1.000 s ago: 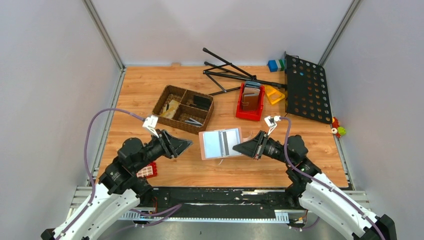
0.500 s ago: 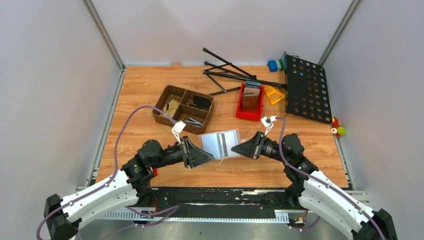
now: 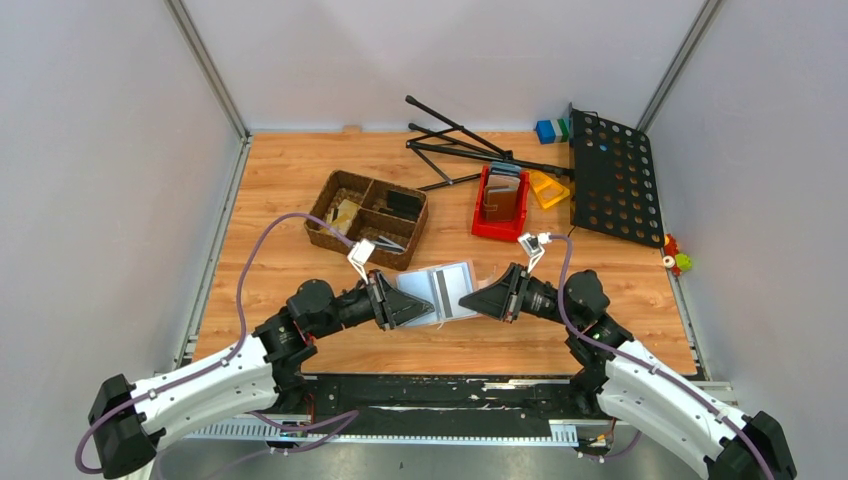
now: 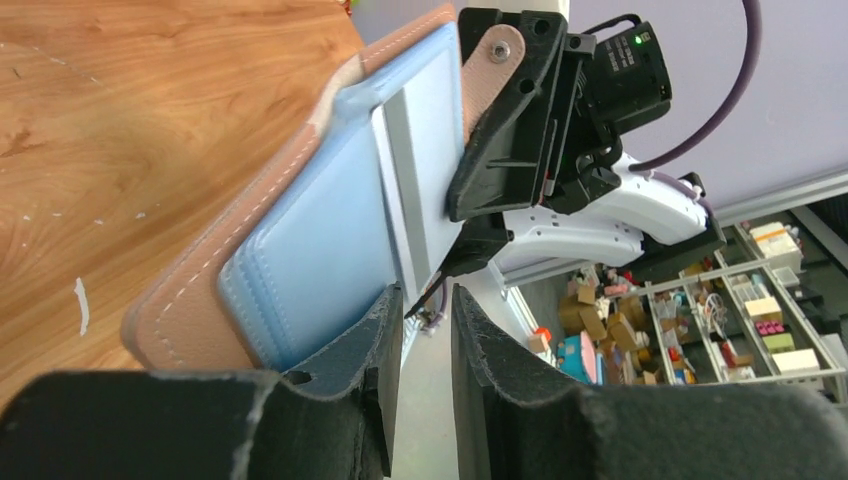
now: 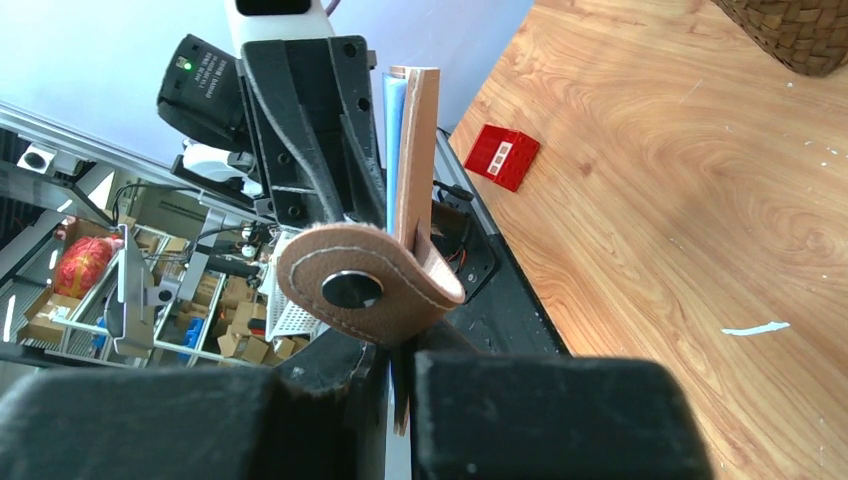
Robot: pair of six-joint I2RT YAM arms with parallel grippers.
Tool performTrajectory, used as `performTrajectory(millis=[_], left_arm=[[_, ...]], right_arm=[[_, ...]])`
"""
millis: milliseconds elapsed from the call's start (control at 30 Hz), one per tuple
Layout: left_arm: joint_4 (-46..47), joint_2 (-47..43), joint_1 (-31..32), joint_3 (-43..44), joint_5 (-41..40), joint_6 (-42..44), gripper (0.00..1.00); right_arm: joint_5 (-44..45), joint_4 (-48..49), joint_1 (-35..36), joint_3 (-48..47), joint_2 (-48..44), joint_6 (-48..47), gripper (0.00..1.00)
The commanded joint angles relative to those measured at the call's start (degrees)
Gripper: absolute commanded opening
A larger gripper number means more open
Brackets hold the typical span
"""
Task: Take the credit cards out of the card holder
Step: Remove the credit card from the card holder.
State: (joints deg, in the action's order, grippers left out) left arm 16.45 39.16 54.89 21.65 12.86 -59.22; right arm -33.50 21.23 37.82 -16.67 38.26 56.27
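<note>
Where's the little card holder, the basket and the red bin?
card holder [image 3: 463, 284]: top view, on its light inside panel.
basket [image 3: 322, 203]: top view, on its left rim.
red bin [image 3: 498, 233]: top view, on its near wall.

A light wooden table [image 3: 290, 180] with visible grain fills the middle of the scene. Plain pale grey walls close it in on the left [image 3: 100, 150], far [image 3: 440, 50] and right [image 3: 770, 150] sides, with slanted aluminium posts [image 3: 205, 65] at the two far corners. A black rail [image 3: 450, 385] runs along the near edge. Light is soft and even. Beyond the table, metal shelving racks [image 4: 740, 310] hold boxes and small goods.
</note>
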Motion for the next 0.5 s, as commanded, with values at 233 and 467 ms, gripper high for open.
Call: performTrajectory(millis=[233, 467], left_arm=[[3.0, 1.1, 0.3, -1.6, -2.2, -2.4, 0.32], [4.7, 4.3, 0.2, -1.5, -1.1, -3.3, 0.33]], right_arm=[[-1.4, 9.4, 1.6, 1.7, 0.0, 3.1, 0.0], [-1.7, 9.8, 2.5, 1.2, 0.9, 3.1, 0.0]])
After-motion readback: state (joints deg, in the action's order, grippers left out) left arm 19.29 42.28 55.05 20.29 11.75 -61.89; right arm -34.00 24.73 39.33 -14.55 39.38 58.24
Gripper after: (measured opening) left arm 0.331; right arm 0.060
